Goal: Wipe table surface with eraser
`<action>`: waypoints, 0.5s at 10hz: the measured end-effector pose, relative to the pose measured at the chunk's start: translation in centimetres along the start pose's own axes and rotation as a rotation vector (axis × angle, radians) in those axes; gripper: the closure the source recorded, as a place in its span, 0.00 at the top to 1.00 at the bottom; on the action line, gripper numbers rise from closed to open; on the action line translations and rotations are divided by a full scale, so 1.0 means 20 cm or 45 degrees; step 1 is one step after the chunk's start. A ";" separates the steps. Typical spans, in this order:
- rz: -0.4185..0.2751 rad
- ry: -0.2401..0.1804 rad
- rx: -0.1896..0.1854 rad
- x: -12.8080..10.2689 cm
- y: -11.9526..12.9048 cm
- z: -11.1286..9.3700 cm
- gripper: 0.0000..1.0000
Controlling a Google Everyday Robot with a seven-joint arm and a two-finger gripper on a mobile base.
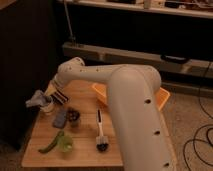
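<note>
- Light-brown wooden planks form the table surface (82,137); it stands on a speckled floor (192,125), with a dark shelf unit (125,30) behind it
- a thick white robot arm (135,110) comes up from the lower right and crosses over the right side of the table; it bends at a rounded joint (72,70) above the far left corner
- the gripper (56,91) hangs down from that joint, low over the far left part of the table and right at the eraser; whether it is spread or pressed together cannot be told
- the eraser (62,97), a small block with dark and pale stripes, sits at the far left of the table; it is directly below the gripper and just right of a pale cup; whether it is pinched or only lying on the wood cannot be told
- the cup (46,106) has a blue-grey cloth (38,98) draped over its top
- a plain grey-blue block (60,118) lies nearer the front than the cup, just beside a small dark round thing (73,115)
- a brush (100,131) lies near the middle of the table; its white handle points away and its black head is toward the near edge
- a long green piece (50,146) and a round green piece (64,143) sit together near the front left corner
- an orange tray (100,92) shows on both sides of the arm at the far right, largely hidden by it
</note>
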 end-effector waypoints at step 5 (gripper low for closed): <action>0.100 0.065 0.092 0.03 -0.20 0.12 0.80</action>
